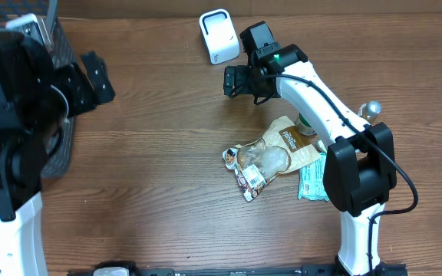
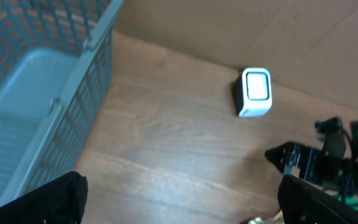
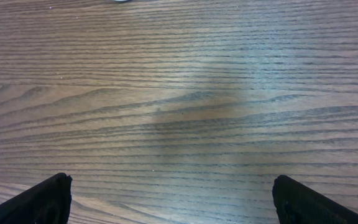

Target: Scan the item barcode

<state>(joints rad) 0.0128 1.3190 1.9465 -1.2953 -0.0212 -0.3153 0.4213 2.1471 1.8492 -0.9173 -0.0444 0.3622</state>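
A white barcode scanner stands at the back of the wooden table and also shows in the left wrist view as the scanner. The items lie in a pile right of centre: a beige pouch, a clear bag with a printed label and a teal packet. My right gripper hovers between scanner and pile, open, with only bare wood between its fingers. My left gripper hangs at the far left, open and empty, its fingers wide apart.
A grey mesh basket stands at the left edge, close under the left arm, and shows again as the basket. A cardboard wall runs behind the scanner. The right arm's base rises beside the pile.
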